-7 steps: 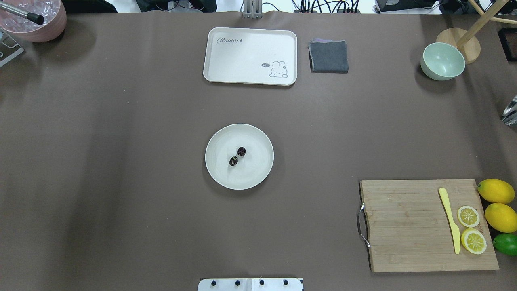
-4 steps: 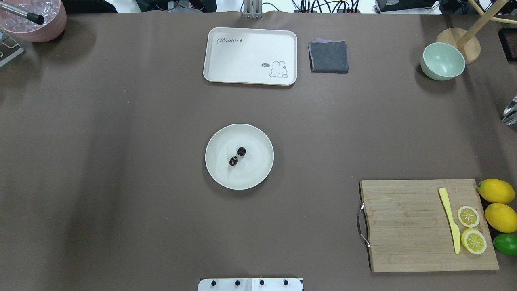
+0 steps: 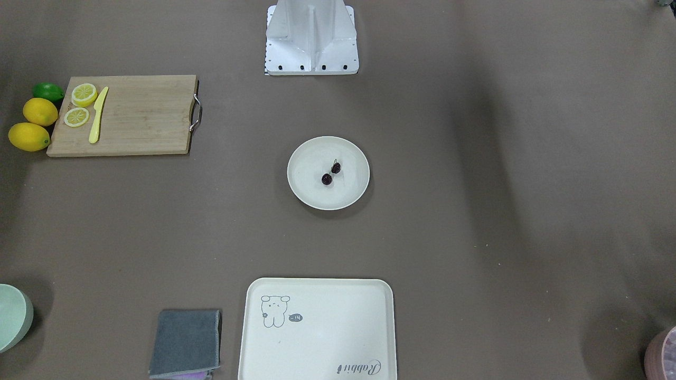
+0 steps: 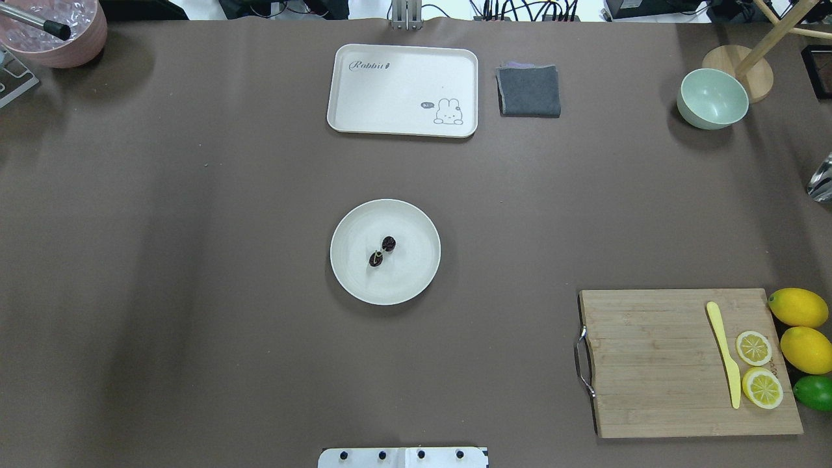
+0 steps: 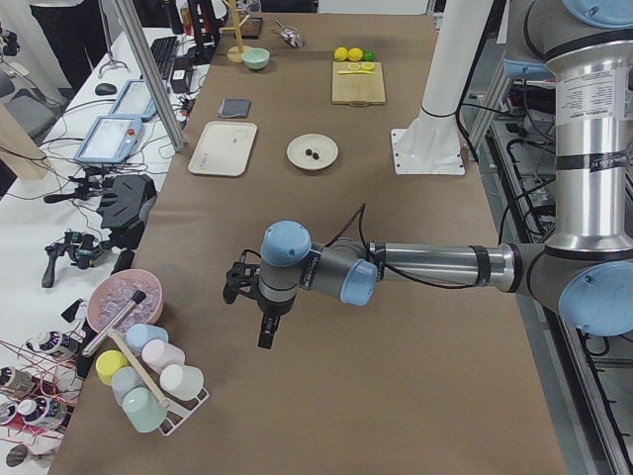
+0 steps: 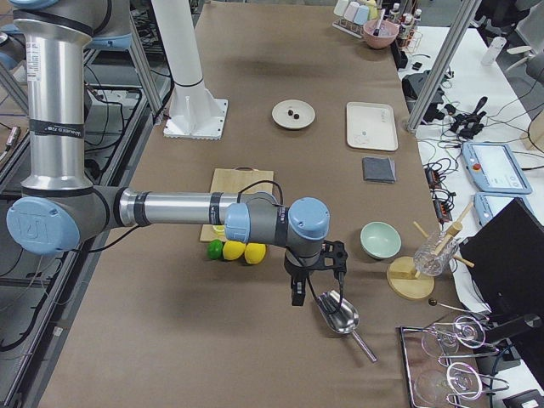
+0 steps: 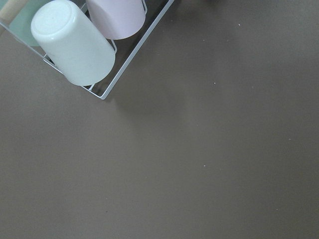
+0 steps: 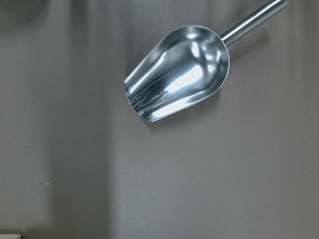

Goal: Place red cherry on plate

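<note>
Lying on plate (image 4: 416,276), near its middle, at table centre: red cherry (image 4: 382,251), two dark fruits w/ joined stems. Left gripper (image 5: 265,334): hanging over bare table at robot's left end, near upturned cups (image 7: 75,42) in a wire rack; fingers released or clenched, can't tell. Right gripper (image 6: 297,293): low over opposite end, just beside metal scoop (image 8: 174,74); finger state likewise can't tell. Both well apart from plate. Elsewhere: cutting board (image 4: 650,364) w/ lemon slices (image 4: 754,348) & yellow knife (image 4: 725,354), tray (image 4: 403,91), grey cloth (image 4: 529,91), green bowl (image 4: 712,99).
</note>
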Robot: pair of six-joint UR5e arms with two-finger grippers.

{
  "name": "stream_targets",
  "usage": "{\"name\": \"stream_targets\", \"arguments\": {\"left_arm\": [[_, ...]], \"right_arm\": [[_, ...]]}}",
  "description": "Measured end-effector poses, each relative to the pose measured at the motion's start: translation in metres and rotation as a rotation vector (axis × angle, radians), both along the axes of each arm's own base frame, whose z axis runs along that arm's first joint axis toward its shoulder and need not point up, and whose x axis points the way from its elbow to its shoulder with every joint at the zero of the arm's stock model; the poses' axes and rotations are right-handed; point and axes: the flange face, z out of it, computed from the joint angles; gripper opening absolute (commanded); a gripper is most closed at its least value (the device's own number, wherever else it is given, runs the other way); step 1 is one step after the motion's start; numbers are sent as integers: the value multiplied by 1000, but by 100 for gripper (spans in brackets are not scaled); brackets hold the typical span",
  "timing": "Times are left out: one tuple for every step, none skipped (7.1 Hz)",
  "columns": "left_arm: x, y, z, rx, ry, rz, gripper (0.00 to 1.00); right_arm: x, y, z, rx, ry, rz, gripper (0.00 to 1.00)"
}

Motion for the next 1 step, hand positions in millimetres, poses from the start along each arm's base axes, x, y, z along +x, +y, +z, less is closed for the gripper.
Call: {"name": "stream_targets", "arguments": {"left_arm": [[0,0,0,0,0,0,98]], "right_arm": [[2,0,-1,2,0,3,100]]}}
